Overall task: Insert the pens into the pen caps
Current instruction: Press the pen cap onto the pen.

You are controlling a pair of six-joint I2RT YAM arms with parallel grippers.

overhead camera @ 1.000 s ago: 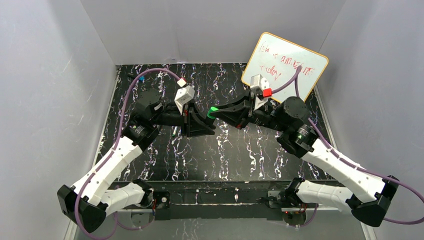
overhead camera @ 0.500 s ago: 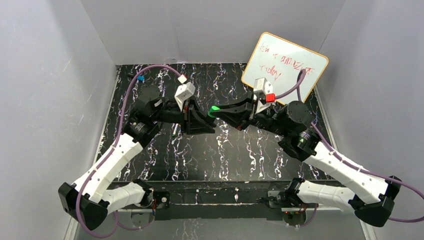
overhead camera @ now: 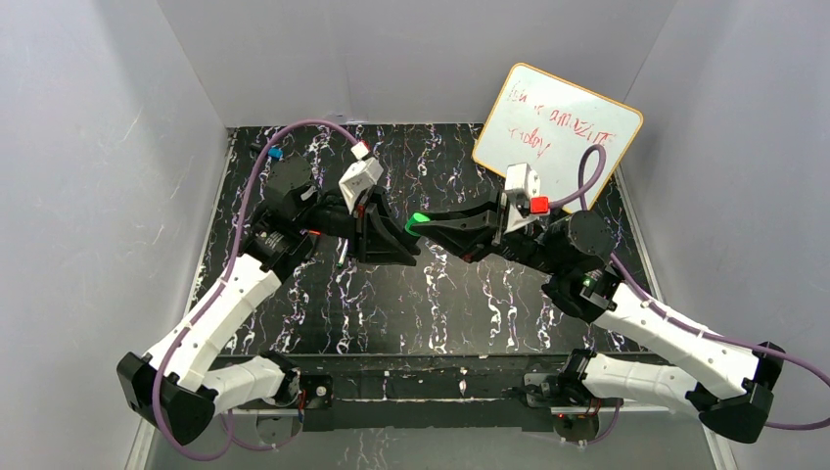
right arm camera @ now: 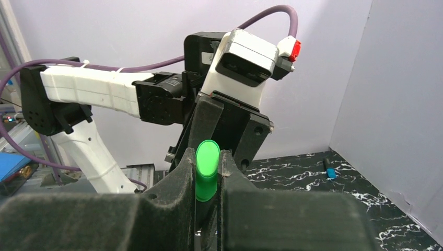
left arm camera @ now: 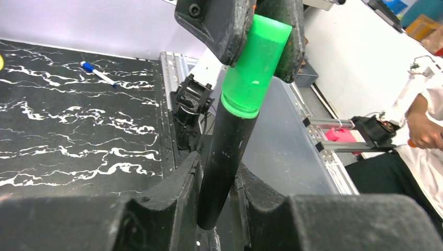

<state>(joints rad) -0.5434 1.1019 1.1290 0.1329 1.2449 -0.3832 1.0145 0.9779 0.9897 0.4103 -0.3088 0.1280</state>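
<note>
Meeting above the middle of the worktop (overhead camera: 470,304), the left arm (overhead camera: 245,284) and the right arm (overhead camera: 626,313) face each other in the top view. Their tips are almost touching. Between them shows a bright green cap (overhead camera: 418,217), held off the black, white-veined surface. The marker's body is hidden by the arms here. A whiteboard (overhead camera: 558,122) with red scribbles leans at the far right corner.

In the left wrist view, the black marker (left arm camera: 224,151) is a thick, matt barrel, tilted slightly right of upright. The left jaws are closed tight on its lower end, with a finger (left arm camera: 172,209) pressed to each side. Its upper end sits inside the green cap (left arm camera: 256,63), a glossy stub with a wider collar where it meets the barrel. The right jaws pinch the cap's top from both sides. I cannot tell whether the cap is pushed fully home. A slim white pen with a blue cap (left arm camera: 99,74) lies on the worktop well beyond.

In the right wrist view, the green cap (right arm camera: 207,164) is seen end on, its flat round top squeezed between the two dark fingers (right arm camera: 177,180) of the right jaws, which are narrowed onto it. The marker is hidden behind it. The left arm's wrist stands directly beyond the cap.
</note>
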